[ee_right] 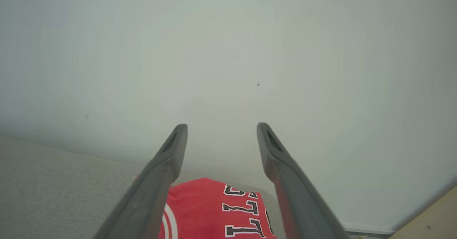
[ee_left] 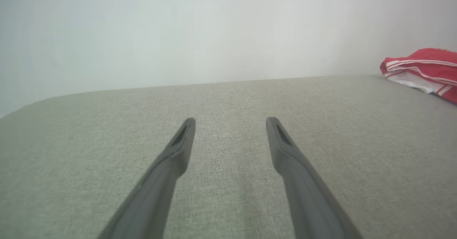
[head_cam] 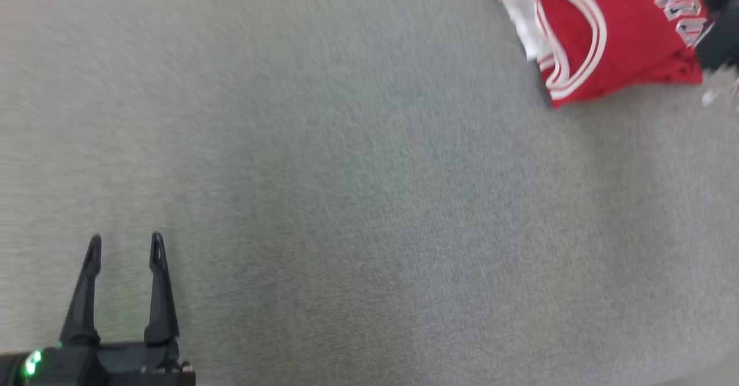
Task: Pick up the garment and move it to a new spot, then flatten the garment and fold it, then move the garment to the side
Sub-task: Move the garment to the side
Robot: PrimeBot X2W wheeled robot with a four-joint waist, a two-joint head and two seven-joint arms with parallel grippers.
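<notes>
Since the folded red-and-white jersey (head_cam: 623, 34) lies aside, the final step seems done; my left tool (head_cam: 124, 247) and right tool (ee_right: 221, 126) gape empty; I'd withdraw.

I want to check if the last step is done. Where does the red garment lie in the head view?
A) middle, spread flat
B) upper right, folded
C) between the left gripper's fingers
B: the red garment lies folded at the upper right of the grey surface, far from the open left gripper.
</notes>
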